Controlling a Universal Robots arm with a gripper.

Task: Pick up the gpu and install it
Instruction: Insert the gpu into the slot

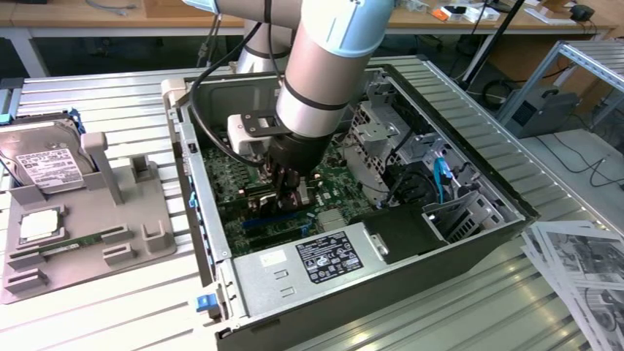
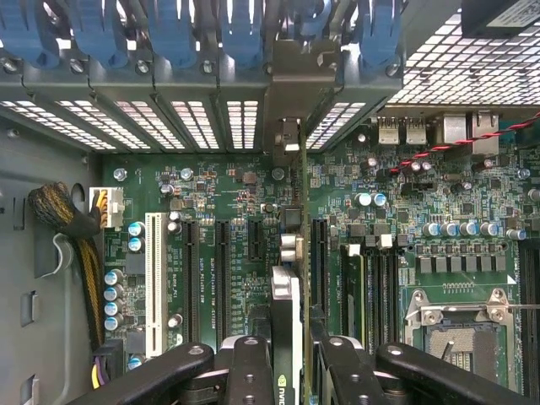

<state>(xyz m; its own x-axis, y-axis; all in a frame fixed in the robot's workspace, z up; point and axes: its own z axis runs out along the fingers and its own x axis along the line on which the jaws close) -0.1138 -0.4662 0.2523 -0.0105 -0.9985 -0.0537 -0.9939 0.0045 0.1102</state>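
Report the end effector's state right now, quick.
End effector: closed on the gpu, holding it edge-down over the motherboard inside the computer case.

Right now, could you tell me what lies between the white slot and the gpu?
In the wrist view, two long black slots and one short black slot, beside the gpu.

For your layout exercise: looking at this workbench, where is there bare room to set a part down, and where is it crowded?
Bare slatted table lies behind the grey fixture and in front of the computer case, up to the printed sheets. Inside the case it is crowded: the end effector holds the gpu over the motherboard.
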